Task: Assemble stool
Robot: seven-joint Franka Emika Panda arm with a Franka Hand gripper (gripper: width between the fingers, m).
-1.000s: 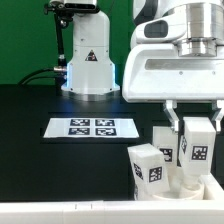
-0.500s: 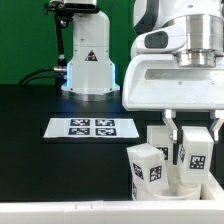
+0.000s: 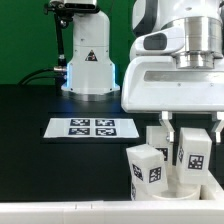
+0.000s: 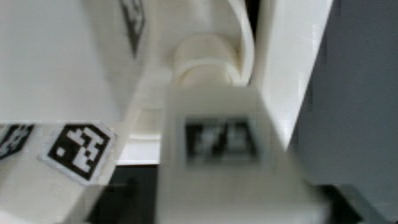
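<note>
My gripper (image 3: 193, 130) is at the exterior view's right, opening around an upright white stool leg (image 3: 193, 152) with a tag on its face. The leg stands on the round seat disc (image 3: 186, 186) near the table's front edge. Two more white legs stand on the seat: one in front (image 3: 148, 165) and one behind (image 3: 159, 136). In the wrist view the first leg (image 4: 217, 120) fills the middle between my dark fingers (image 4: 111, 196), its tag blurred. A tagged white part (image 4: 71, 148) lies beside it.
The marker board (image 3: 92, 127) lies flat on the black table to the exterior view's left of the stool. The robot's white base (image 3: 88, 62) stands at the back, with a cable running off to its left.
My hand has come down a little and shifted slightly toward the exterior view's left, with the leg staying between the fingers. The other legs have also shifted slightly left.
</note>
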